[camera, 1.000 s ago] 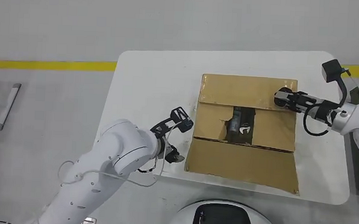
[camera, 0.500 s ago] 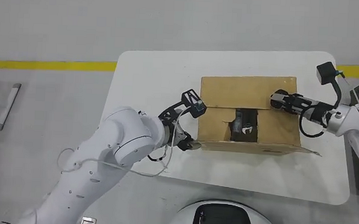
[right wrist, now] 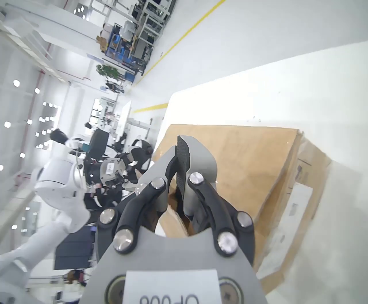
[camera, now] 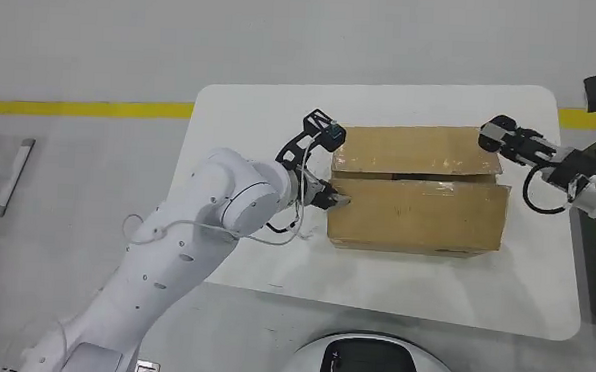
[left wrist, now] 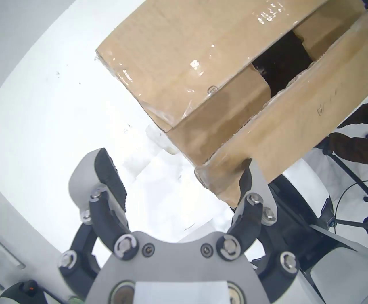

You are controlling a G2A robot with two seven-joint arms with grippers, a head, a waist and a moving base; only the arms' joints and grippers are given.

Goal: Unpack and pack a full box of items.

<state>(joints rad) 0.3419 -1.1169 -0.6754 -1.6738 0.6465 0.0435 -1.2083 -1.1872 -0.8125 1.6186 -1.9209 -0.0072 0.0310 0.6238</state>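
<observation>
Cardboard box [camera: 417,216] nearly folded shut on the white worktop [camera: 250,134], with a gripper at each end.
A second ago its near flap lay spread flat and a dark item showed inside. Now the far flap [camera: 410,151] and the near flap [camera: 418,196] are folded over the top, with a narrow dark gap between them. The left gripper [left wrist: 172,169] has lifted and shifted along the box's left end, where it is spread wide with one finger against the near flap's corner. The right gripper [right wrist: 176,149] has shifted to the far right corner, where it is shut and empty above the far flap.
</observation>
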